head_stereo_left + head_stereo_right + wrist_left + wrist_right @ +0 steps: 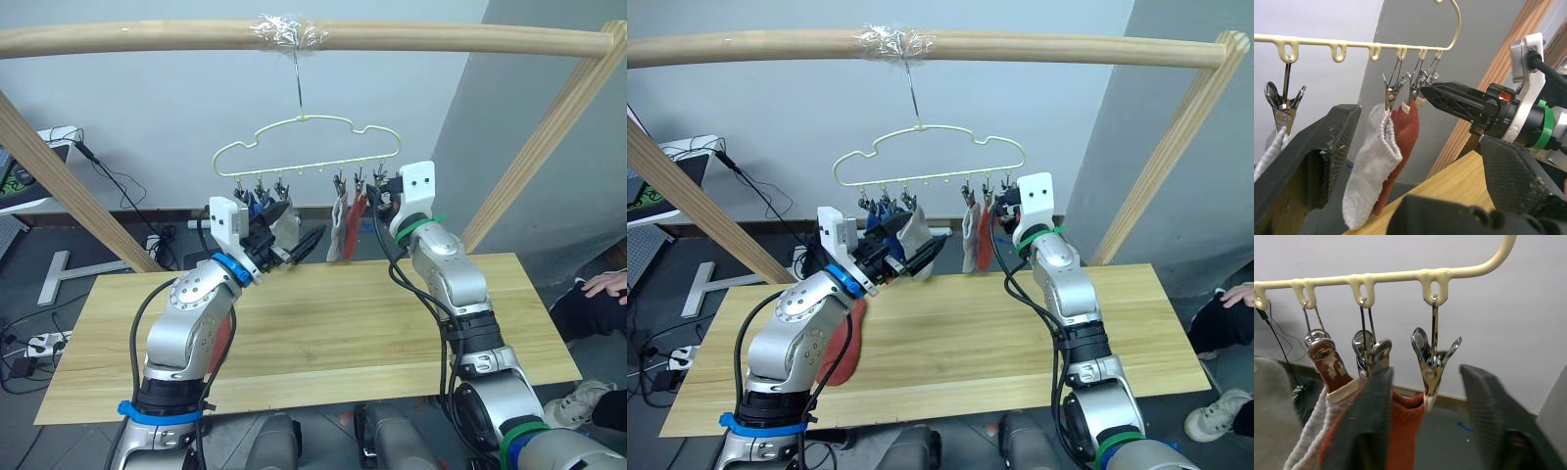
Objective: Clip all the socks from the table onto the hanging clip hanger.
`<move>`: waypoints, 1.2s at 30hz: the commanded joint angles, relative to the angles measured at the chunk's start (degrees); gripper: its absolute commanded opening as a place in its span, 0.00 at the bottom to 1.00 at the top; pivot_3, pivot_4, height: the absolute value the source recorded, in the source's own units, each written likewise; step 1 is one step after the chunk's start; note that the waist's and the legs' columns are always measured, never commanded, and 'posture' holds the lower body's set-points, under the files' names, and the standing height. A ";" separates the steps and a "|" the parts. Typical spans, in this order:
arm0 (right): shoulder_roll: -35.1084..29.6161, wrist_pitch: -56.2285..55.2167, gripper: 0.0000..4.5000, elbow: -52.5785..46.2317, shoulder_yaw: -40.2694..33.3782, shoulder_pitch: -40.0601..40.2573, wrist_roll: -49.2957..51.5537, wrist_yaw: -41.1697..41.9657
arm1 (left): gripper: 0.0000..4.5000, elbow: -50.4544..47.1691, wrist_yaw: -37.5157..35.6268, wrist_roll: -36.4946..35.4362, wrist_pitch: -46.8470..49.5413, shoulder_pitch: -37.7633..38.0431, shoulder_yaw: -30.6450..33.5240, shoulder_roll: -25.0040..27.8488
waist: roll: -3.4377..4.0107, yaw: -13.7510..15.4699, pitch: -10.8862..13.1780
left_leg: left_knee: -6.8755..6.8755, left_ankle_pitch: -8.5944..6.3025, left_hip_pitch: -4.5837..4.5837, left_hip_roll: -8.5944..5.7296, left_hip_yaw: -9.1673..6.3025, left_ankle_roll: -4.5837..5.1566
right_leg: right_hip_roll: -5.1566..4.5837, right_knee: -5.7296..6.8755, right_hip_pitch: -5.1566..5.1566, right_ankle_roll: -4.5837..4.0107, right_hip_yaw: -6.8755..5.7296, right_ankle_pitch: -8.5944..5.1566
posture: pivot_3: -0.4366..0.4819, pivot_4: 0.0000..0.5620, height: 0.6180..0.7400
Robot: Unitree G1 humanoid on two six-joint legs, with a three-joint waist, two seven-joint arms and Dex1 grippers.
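The clip hanger (304, 132) hangs by its hook from the pole. A blue sock (257, 206) and a light grey sock (285, 221) hang from its left clips. Another grey sock (338, 235) and a rust-red sock (358, 215) hang from clips further right. My left gripper (299, 245) is open, raised just below and in front of the left socks, holding nothing. My right gripper (1426, 372) is closing at the hanger's right end, its fingers either side of the end clip (1432, 360), which touches the rust-red sock's cuff (1405, 426). One more rust-red sock (838, 348) lies on the table (343, 333) under my left arm.
The round wooden pole frame (294, 37) spans overhead, with slanted legs on both sides of the table. A person's hand (607, 286) and shoe (578, 401) are at the far right. Cables and a power strip (44, 345) lie on the floor to the left.
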 commanded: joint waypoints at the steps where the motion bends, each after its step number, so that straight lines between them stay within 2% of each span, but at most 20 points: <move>1: 0.36 -2.29 0.36 0.16 -0.62 -2.19 -0.33 -0.15 | 1.00 -2.36 0.34 -0.88 -0.33 -0.90 0.36 -0.08 | 0.00 0.00 0.00 | 0.00 0.00 0.00 0.00 0.00 0.00 | 0.00 0.00 0.00 0.00 0.00 0.00 | 0.54 0.30 1.00; 36: 1.82 -4.44 0.36 3.92 -0.71 -5.41 -0.64 1.24 | 1.00 -5.38 1.83 -3.74 0.90 -3.52 0.24 -0.81 | 0.00 0.07 0.00 | -0.02 0.00 -0.01 -0.01 -0.04 0.00 | -0.03 0.01 0.00 0.00 -0.01 0.00 | 0.55 0.31 1.00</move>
